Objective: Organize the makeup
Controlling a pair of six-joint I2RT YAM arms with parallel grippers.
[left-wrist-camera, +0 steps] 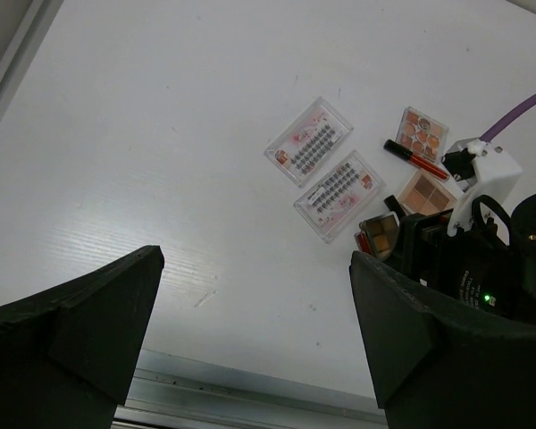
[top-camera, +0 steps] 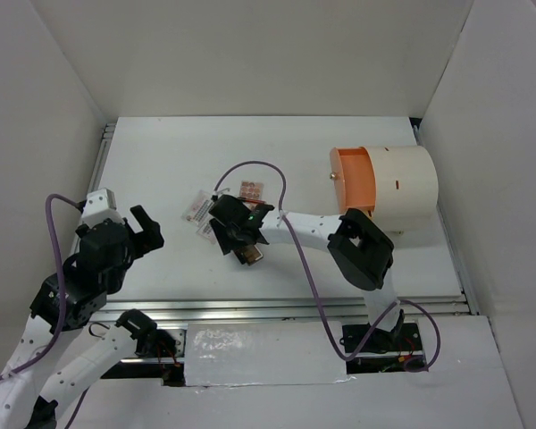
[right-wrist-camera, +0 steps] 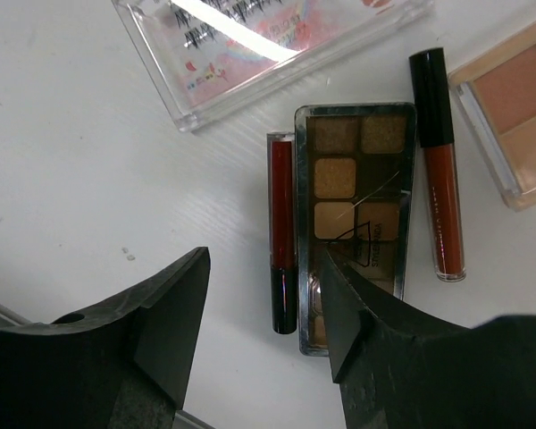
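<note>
The makeup lies in one cluster at mid table. In the right wrist view, a dark-capped red stick (right-wrist-camera: 283, 232) lies beside a long brown-pan palette (right-wrist-camera: 357, 206). A second red stick (right-wrist-camera: 438, 170) lies right of it, with a clear pink-printed packet (right-wrist-camera: 259, 45) above and a square palette (right-wrist-camera: 518, 116) at the right. My right gripper (right-wrist-camera: 263, 264) is open and low over the first stick's cap end, its right finger over the long palette. My left gripper (left-wrist-camera: 256, 268) is open and empty, well left of the two packets (left-wrist-camera: 308, 141) (left-wrist-camera: 339, 195).
The large white cylinder (top-camera: 402, 183) with an orange drawer front (top-camera: 353, 179) stands at the right, behind the right arm. A metal rail (top-camera: 277, 311) runs along the table's near edge. White walls enclose the table on three sides.
</note>
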